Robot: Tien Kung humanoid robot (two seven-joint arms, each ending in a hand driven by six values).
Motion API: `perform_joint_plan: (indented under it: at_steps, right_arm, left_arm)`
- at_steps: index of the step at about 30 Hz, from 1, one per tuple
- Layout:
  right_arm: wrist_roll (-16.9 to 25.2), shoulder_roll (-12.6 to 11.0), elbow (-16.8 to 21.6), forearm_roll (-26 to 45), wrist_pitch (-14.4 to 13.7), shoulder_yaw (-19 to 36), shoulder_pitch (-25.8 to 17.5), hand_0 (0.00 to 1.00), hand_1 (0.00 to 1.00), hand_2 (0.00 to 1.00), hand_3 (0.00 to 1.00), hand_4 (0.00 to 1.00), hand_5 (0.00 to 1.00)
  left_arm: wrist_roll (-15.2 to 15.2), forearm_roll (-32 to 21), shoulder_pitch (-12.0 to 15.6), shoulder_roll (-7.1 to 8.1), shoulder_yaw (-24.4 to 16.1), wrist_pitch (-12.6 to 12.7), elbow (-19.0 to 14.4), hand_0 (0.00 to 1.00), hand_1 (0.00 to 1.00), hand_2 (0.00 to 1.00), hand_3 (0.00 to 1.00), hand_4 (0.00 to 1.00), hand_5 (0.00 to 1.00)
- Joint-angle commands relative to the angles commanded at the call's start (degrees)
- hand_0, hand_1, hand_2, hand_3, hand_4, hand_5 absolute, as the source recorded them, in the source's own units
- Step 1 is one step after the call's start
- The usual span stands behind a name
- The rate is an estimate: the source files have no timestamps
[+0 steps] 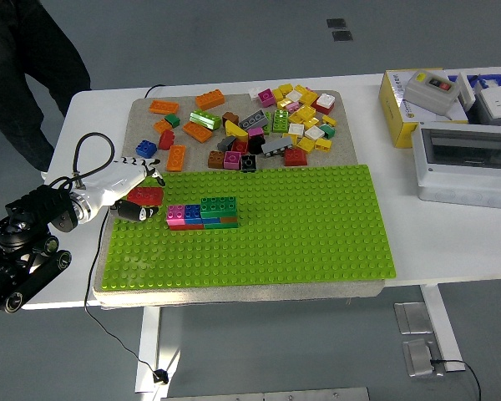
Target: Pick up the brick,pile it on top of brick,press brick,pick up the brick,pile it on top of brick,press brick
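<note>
My left hand [139,200] reaches in from the left over the left edge of the green baseplate [301,225]. Its white fingers and dark thumb are open around a red brick [145,195], resting on the plate. Right beside it stands a low stack of bricks [204,213] on the plate: pink, blue and red below, green on top. The red brick is a short gap left of that stack and not touching it. My right hand is out of view.
A heap of loose bricks [259,125] lies on the grey mat behind the plate, with a blue brick [146,149] close to my hand. A person in dark clothes [33,58] stands at the far left corner. Boxes [459,134] sit at the right.
</note>
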Motion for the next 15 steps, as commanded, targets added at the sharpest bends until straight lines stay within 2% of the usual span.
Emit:
perform_joint_plan:
  at_steps: [15]
  right_arm:
    - [1.0, -0.1, 0.0, 1.9, 0.0, -2.3, 0.2, 0.702, 0.647, 0.606, 0.781, 0.596, 0.998]
  left_arm:
    - [-0.4, -4.3, -1.3, -0.93, 0.7, -1.6, 5.4, 0.998, 0.998, 0.998, 0.734, 0.739, 0.279]
